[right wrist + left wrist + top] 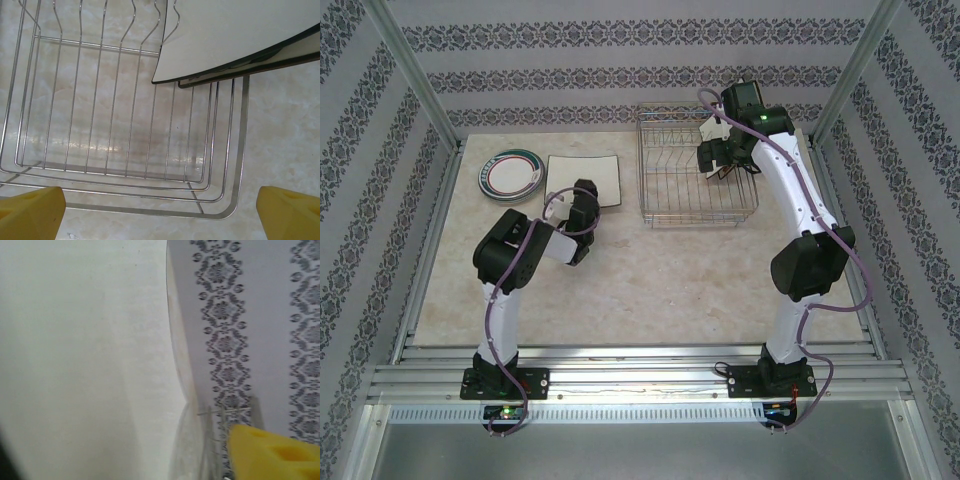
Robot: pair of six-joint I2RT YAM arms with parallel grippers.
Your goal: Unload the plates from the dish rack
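Right jaws spread wide over dish rack; square plate inside is next: drop, pinch rim. Left jaws: can't tell.

A: Colours at the right gripper?
B: Yellow fingertips. Below them is a silver wire rack over a cream marbled table. Ahead of the tips there's a square plate, cream with a thin dark rim.
A: Left gripper?
B: Black. Just beyond it is a second square plate, cream with a dark edge. Left of that, a round plate, white with a teal rim and a red inner ring.
A: Walls?
B: Pale grey wallpaper with dark ornate bands.
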